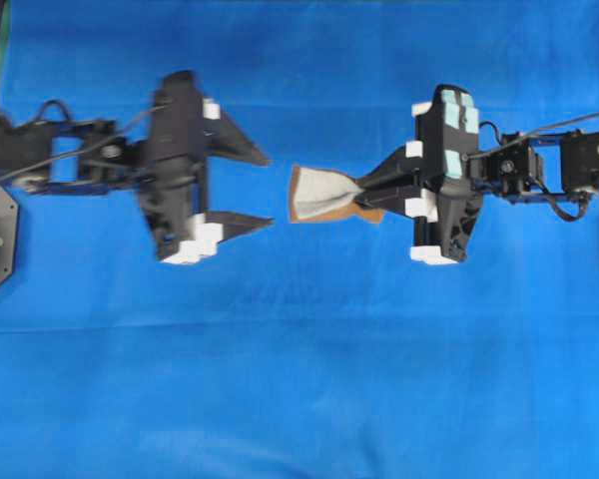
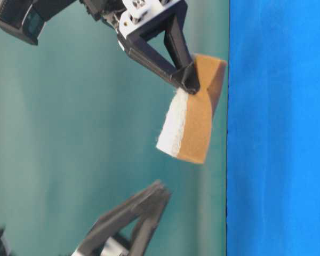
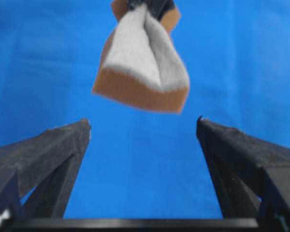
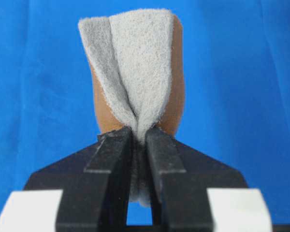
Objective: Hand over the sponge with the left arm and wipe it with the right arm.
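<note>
jaws: right gripper (image 1: pixel 364 196) clamped on sponge (image 1: pixel 321 194), frame centre; left gripper (image 1: pixel 270 192) wide apart, holding nothing | feel: soft, light, squishes where pinched | grab: probably the free end

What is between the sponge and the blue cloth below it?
Nothing visible. The right gripper pinches the sponge above bare blue cloth; the left gripper is open beside it, apart.

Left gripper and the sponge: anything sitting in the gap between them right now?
Nothing. The overhead view shows only bare blue cloth between the open left gripper and the sponge, which the right gripper pinches.
</note>
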